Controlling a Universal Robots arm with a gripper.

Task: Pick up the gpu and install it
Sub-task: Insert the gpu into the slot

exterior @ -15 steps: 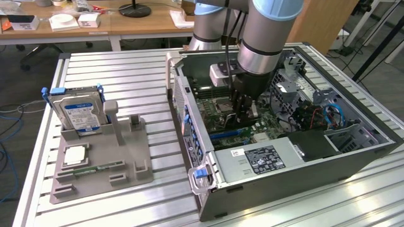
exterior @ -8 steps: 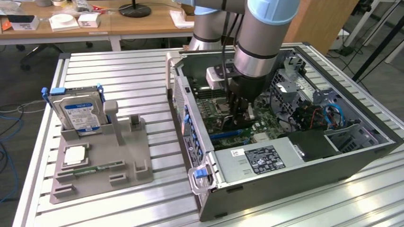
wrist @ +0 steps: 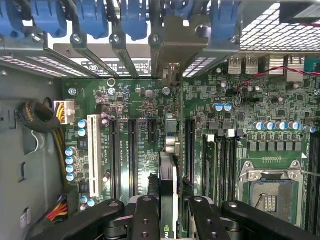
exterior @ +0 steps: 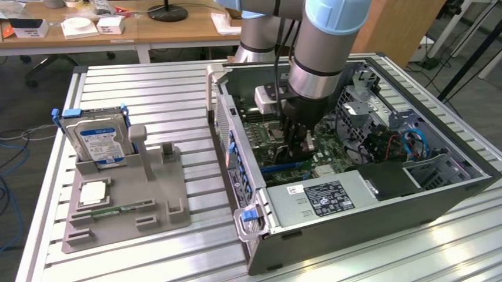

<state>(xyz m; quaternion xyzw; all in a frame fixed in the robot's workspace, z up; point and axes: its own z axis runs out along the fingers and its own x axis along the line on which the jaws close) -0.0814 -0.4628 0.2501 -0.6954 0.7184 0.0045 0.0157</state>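
The gpu [wrist: 168, 170] shows edge-on in the wrist view, a thin card running from between my fingers toward the case's rear slots. Its metal end bracket [wrist: 172, 55] stands at the rear slot opening. It sits upright over a long slot of the green motherboard [wrist: 130, 100]. My gripper [wrist: 172, 222] is shut on the card, with a black finger [wrist: 145, 220] on each side. In the exterior view my gripper [exterior: 294, 138] reaches down inside the open computer case [exterior: 353, 202], low over the motherboard.
Blue slot latches [wrist: 90, 20] line the case's rear. Memory slots [wrist: 220, 160] and the processor socket [wrist: 267, 192] lie beside the card. A grey holder [exterior: 149, 194] at the exterior view's left carries a hard drive [exterior: 98, 141], a chip [exterior: 93, 192] and a memory stick [exterior: 121, 207].
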